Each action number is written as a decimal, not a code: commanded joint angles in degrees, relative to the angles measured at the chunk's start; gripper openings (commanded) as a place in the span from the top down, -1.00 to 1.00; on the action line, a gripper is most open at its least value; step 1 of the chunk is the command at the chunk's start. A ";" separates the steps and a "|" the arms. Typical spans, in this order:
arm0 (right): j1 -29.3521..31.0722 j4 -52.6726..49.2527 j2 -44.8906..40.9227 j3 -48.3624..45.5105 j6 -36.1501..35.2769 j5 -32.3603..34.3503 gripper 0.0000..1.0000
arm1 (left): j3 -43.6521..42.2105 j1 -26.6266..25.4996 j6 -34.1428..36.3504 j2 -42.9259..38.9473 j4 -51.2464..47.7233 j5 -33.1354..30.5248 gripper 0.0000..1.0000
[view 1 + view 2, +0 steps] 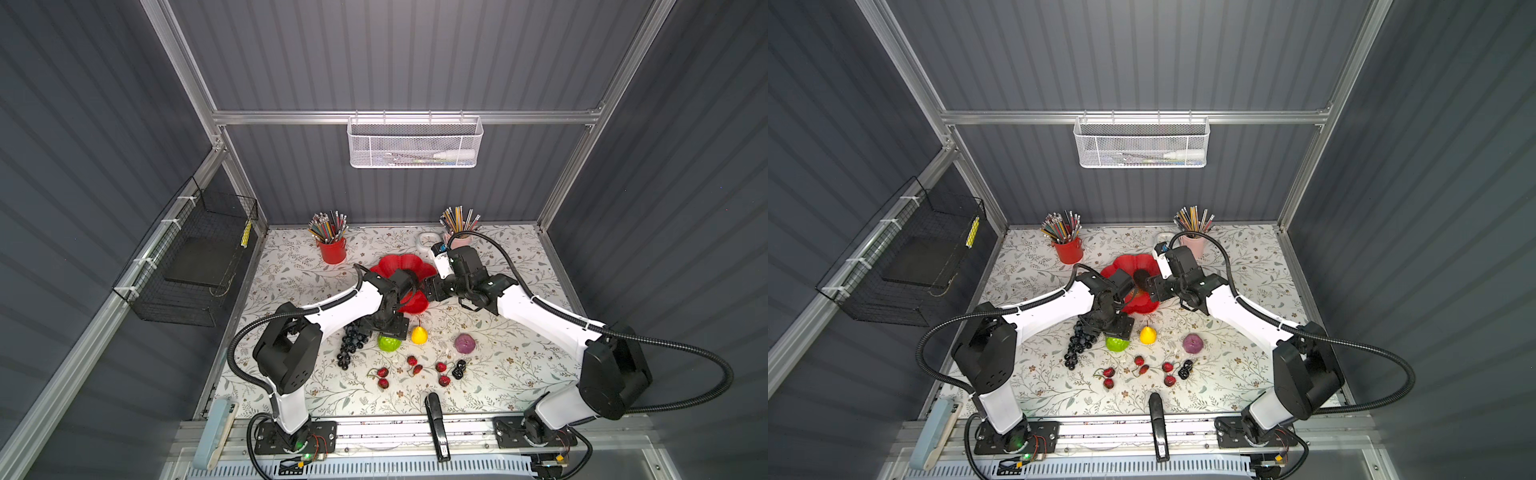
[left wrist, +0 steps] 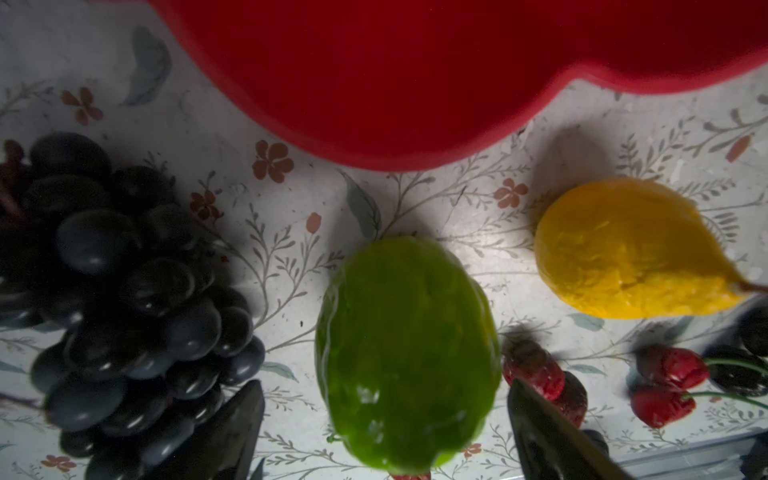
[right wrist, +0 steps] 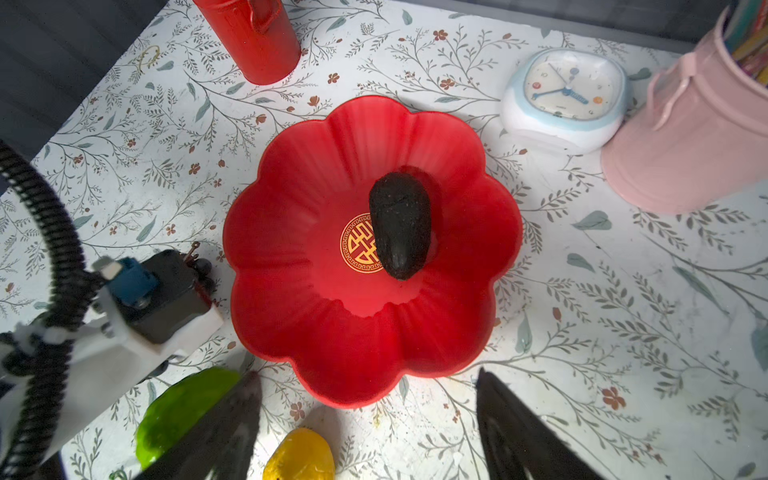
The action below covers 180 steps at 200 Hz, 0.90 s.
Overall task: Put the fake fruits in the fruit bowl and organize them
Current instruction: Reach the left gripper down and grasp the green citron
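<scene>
One avocado (image 3: 400,224) lies in the bowl (image 3: 291,316).

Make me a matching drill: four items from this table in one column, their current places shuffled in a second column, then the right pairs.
Items
1. dark bumpy avocado
2. bumpy lime-green ball
3. smooth yellow pear
4. round purple fruit

Places
A. on the table between the lime-green ball and the purple fruit
B. inside the glossy red flower-shaped bowl, beside its gold emblem
C. on the table between the open fingers of the left gripper
D. on the table nearest the right arm, apart from the other fruits

Pairs: 1-B, 2-C, 3-A, 4-D
</scene>
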 commanded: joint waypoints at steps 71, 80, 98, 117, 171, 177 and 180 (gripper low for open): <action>-0.09 1.02 -1.34 -2.00 0.08 0.40 -0.62 | -0.35 -0.18 1.46 4.34 5.05 3.52 -0.49; -0.10 1.04 -1.22 -1.92 0.13 0.45 -0.62 | -0.41 -0.20 1.42 4.34 4.95 3.53 -0.44; -0.12 0.97 -0.83 -1.59 0.11 0.41 -0.62 | -1.03 -0.20 1.48 4.38 4.95 3.53 -0.41; -0.08 0.99 -0.52 -1.48 0.06 0.38 -0.62 | -2.13 -0.20 1.50 4.09 5.25 3.62 -0.40; -0.11 0.96 -0.27 -1.37 0.13 0.16 -0.62 | -4.10 -0.20 1.23 3.93 7.11 3.62 -0.38; -0.12 0.94 -0.26 -1.39 0.08 0.25 -0.62 | -4.28 -0.20 1.39 3.75 7.37 3.82 -0.31; -0.09 0.89 -0.26 -1.39 0.09 0.33 -0.62 | -4.38 -0.20 1.47 3.76 7.40 3.94 -0.27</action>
